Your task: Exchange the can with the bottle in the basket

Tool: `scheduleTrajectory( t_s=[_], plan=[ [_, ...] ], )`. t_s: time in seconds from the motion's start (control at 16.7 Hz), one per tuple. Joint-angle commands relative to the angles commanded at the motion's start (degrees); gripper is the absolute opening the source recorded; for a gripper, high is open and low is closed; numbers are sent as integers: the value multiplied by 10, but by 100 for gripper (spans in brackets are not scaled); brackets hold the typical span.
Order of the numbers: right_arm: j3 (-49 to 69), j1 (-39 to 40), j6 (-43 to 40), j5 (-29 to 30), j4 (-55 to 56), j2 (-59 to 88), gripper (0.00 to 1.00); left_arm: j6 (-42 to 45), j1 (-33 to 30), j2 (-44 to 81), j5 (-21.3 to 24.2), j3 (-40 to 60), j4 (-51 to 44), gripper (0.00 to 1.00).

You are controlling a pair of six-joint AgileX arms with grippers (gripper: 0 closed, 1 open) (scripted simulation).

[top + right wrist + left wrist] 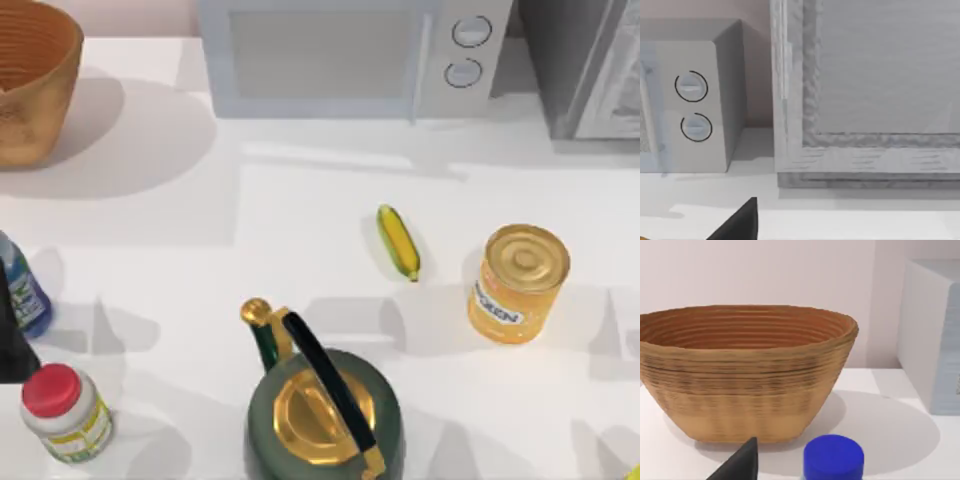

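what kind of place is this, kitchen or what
Most likely a rendered kitchen counter: a microwave stands at the back of the white table, with a green and gold kettle, a banana and a wicker basket on it.

- The basket [28, 85] stands at the tabletop's [200, 200] far left corner.
- The microwave [350, 55] stands along the back edge, right of the basket; a cabinet [590, 65] stands at its right.
- The bottle [22, 290] stands at the left edge, well in front of the basket, with the jar [65, 412] just in front of it.
- The kettle [322, 405] sits at the front middle.
- The banana lies behind the kettle, slightly to its right.
- The large can [517, 283] stands upright, right of the banana.
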Motion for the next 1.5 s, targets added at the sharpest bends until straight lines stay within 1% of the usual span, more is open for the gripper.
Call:
scheduleTrajectory(
  t_s=[0.18,0.3,0.42,0.6,0.9,1.5],
  plan=[
    [0,0,0,0,0,0,100,0,1,5,0,4,-3,100],
    [0,0,0,0,0,0,100,0,4,33,0,27,-18,100],
    [0,0,0,0,0,0,100,1,8,84,1,72,-43,100],
    [0,0,0,0,0,0,100,5,17,193,6,174,-95,100],
    [0,0,0,0,0,0,100,20,35,442,19,416,-209,100],
    [0,0,0,0,0,0,100,70,78,1027,50,990,-479,100]
  ],
)
